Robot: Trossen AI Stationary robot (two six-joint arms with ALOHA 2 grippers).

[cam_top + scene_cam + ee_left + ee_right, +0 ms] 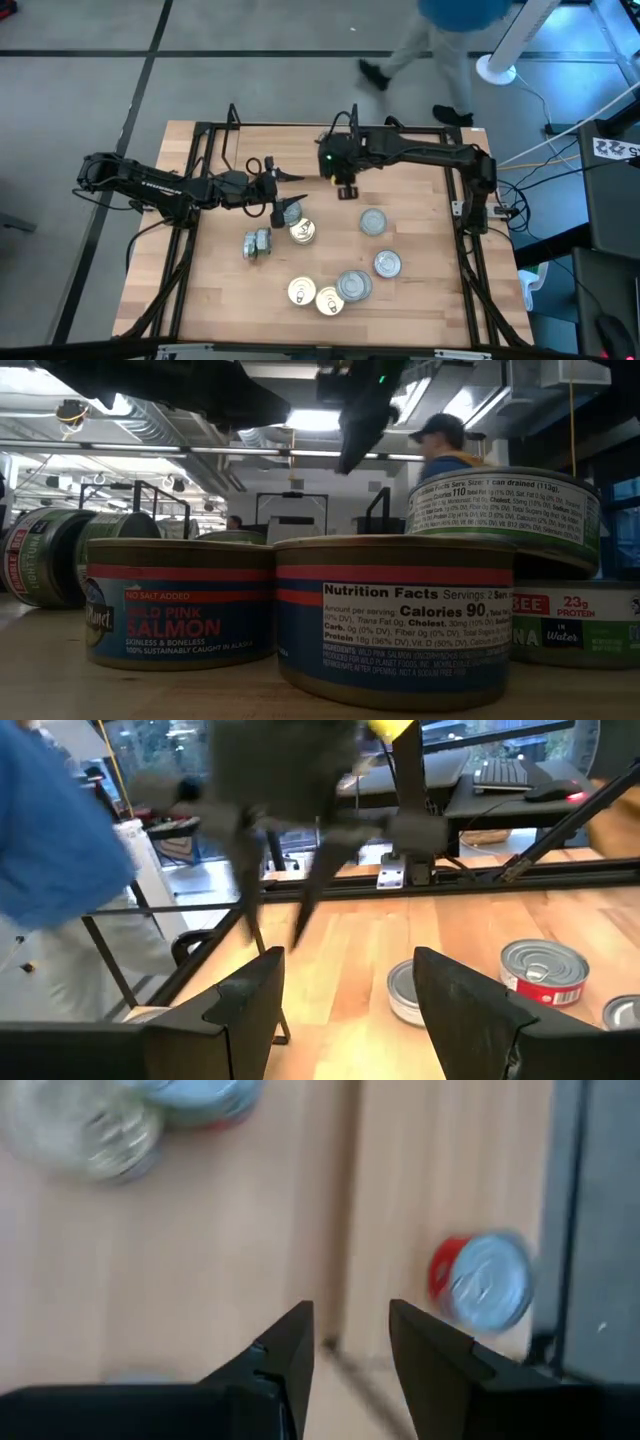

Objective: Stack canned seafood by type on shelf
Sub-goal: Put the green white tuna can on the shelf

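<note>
The right gripper (346, 190), fingers parted and empty, is hovering over bare wood; the nearest tin (373, 221) is lying just ahead of it. The left gripper (280, 192), also parted and empty, is waiting closer to another tin (291, 213).

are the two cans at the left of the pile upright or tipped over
Tipped over. The two cans lie on their sides in the high view, curved walls up, unlike the flat lids nearby.

Two dark jointed arms, matte black. White lettering along left arm (140, 185); green light glowing on right arm (400, 148). Angular black fingers (285, 1355), flat-faced.
</note>
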